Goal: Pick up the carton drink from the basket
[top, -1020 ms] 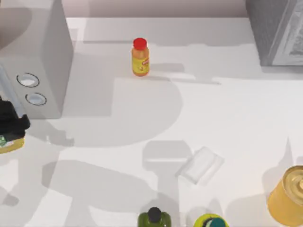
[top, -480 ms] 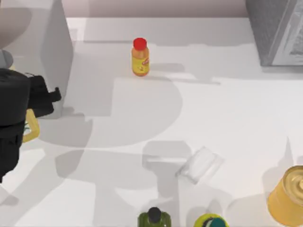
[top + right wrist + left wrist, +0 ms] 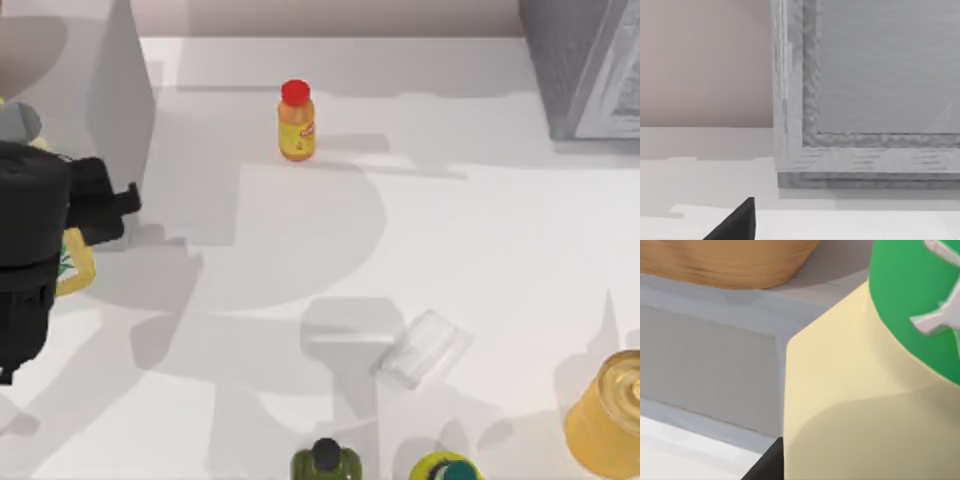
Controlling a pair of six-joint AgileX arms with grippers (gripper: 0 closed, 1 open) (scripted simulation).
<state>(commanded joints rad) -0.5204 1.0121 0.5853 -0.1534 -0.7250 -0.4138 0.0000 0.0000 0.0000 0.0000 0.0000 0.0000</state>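
Left arm: the left gripper at the desk's left edge has risen and swung in over the last second, carrying the carton drink up with it.
Jaws: pinching the carton drink, judging by its cream side and green label pressed close in the left wrist view.
Basket: its woven rim lies beyond the carton, apart from it, so the lift looks done.
Desk: the orange bottle has not moved.
Right arm: parked by the grey box.
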